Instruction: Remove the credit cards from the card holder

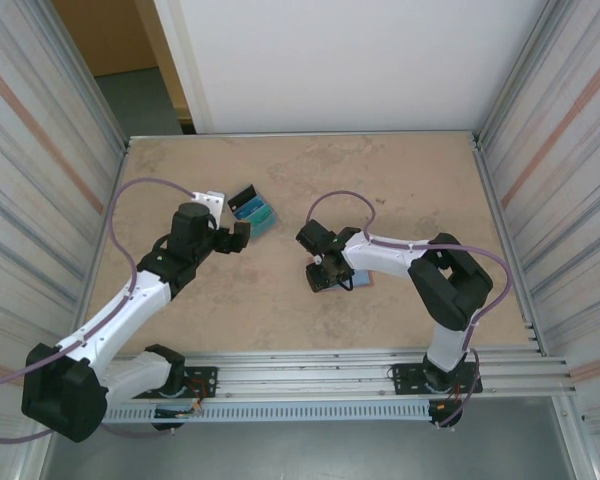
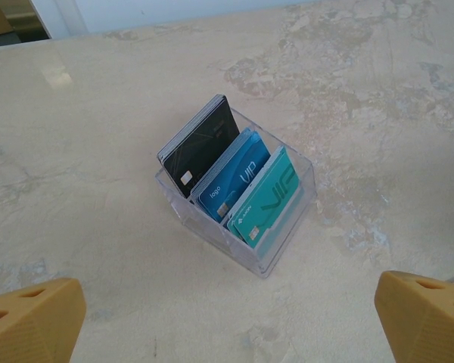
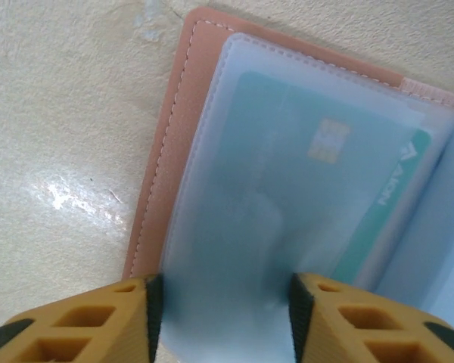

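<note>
**A:** What is sitting nearest you?

**B:** My right gripper (image 3: 223,321). Its fingers are standing partly apart, clamping nothing, and hanging low over the table (image 1: 280,310), where the pink wallet (image 3: 174,151) is lying open. A frosted sleeve (image 3: 193,227) is showing between my fingers, and a teal card (image 3: 287,189) is sitting inside it. Whether my pads are touching that sleeve, I cannot tell.

**A:** And your left side?

**B:** My left gripper (image 2: 227,321) is hovering wide open, holding nothing, above a clear box (image 2: 268,257). Black, blue and teal cards (image 2: 234,178) are standing on edge in it, well apart from the wallet.

**A:** Which step are you working on?

**B:** I am judging that I am getting the teal card out of its sleeve, and it is not out yet. The next move is calling for a catch on the card's free edge, not the sleeve alone. Then I am sliding it toward the pocket's mouth without dragging the wallet along.
</note>
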Tool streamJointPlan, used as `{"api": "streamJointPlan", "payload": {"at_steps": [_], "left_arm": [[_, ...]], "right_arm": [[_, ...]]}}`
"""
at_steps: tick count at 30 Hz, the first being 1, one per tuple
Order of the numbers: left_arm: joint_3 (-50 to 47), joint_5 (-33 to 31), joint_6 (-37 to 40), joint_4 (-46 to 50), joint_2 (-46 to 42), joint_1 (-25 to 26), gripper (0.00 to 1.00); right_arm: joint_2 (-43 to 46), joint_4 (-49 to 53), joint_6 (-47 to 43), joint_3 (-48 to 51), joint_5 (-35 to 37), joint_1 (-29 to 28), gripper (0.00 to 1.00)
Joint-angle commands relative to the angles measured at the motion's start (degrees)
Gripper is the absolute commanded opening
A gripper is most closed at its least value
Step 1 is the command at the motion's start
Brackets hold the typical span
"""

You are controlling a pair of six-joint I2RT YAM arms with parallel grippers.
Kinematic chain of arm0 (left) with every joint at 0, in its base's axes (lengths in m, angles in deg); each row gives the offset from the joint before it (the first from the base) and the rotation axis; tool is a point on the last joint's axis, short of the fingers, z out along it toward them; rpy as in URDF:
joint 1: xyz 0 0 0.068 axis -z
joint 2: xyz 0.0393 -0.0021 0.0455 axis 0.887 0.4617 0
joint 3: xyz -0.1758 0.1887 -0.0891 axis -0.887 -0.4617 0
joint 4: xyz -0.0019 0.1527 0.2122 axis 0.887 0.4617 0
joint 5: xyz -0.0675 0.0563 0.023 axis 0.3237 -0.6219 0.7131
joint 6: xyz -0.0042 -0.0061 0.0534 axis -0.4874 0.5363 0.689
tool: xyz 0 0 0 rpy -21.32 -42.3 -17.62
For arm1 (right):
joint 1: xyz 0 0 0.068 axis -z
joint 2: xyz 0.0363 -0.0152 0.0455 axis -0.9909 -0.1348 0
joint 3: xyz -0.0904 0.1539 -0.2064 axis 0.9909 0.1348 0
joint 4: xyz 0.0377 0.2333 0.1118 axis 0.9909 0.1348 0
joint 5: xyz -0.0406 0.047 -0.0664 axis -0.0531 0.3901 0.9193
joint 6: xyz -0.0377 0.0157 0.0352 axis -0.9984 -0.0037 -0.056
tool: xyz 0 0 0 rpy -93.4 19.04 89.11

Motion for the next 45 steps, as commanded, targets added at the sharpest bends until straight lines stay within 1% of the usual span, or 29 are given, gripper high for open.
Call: {"api": "streamJointPlan", "payload": {"at_steps": [1, 10, 13, 17, 19, 23, 31, 34, 36, 40, 45], "left_arm": [[0.34, 0.86, -0.87, -0.12, 0.01, 0.16, 0.99], [1.53, 1.84, -0.88, 0.66, -0.28, 0.4, 0.99], [1.81, 0.55, -0.4, 0.92, -0.96, 1.52, 0.99], [2.72, -3.71, 0.15, 1.31, -1.27, 5.19, 0.99], [2.98, -5.86, 0.01, 1.06, -1.12, 7.22, 0.99], [3.43, -9.2, -0.46, 0.17, -0.14, 10.43, 0.99], [4.04, -12.98, -2.1, -1.55, 1.5, 14.59, 0.99], [4.38, -13.46, -2.32, -1.38, 1.95, 15.21, 0.99], [4.43, -13.74, -2.42, -1.17, 1.94, 15.46, 0.99], [4.55, -14.06, -2.2, -0.93, 1.54, 15.89, 0.99], [5.15, -14.41, -1.6, -0.53, 1.52, 16.74, 0.99]], "right_arm": [[-1.49, 0.05, 0.33, 0.18, -0.58, 1.08, 0.45], [2.74, -2.84, 0.15, 2.38, -6.53, 2.92, 0.28], [3.87, -2.9, 0.24, 2.44, -7.4, 2.94, 0.23], [5.31, -2.91, 0.39, 2.51, -8.25, 2.62, 0.2], [6.02, -2.44, 0.8, 2.54, -7.09, 2.65, 0.2], [6.83, -0.32, 2.52, 2.71, -2.55, 2.89, 0.22], [7.0, 1.6, 4.59, 2.3, 3.18, 2.95, 0.24], [7.09, 2.28, 5.11, 1.87, 4.89, 2.85, 0.25], [7.17, 2.72, 5.48, 1.63, 5.98, 2.9, 0.28], [7.31, 4.0, 6.13, 1.37, 8.67, 2.94, 0.3], [8.62, 4.09, 7.2, 1.93, 9.81, 3.26, 0.33]]}}
